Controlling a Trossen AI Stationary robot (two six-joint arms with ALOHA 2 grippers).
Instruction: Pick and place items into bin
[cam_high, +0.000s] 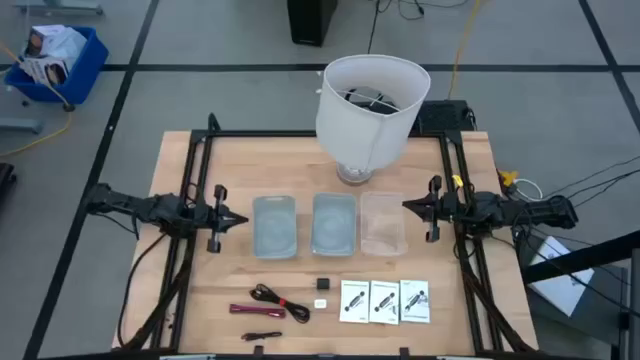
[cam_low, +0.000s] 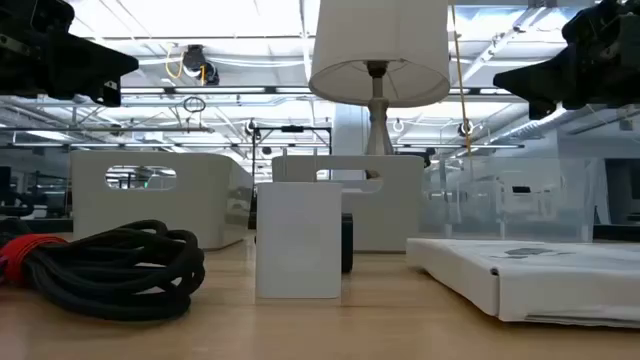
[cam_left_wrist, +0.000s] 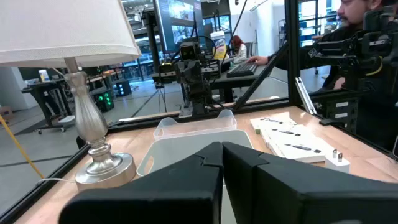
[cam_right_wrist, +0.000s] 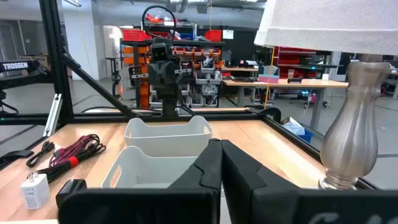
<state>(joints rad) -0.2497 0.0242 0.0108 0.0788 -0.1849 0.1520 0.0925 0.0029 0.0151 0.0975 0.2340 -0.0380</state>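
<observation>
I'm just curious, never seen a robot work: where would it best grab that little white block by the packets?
Probably from straight above, fingers closing across the two narrow sides of the white block. It stands alone on the table, clear of the black cube and the packets, so there is room around it.

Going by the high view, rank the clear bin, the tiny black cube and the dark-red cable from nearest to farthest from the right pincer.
1. The clear bin, right beside the right pincer, on its inner side.
2. The tiny black cube, toward the table's front middle.
3. The dark-red cable, front left, beyond the cube.
</observation>
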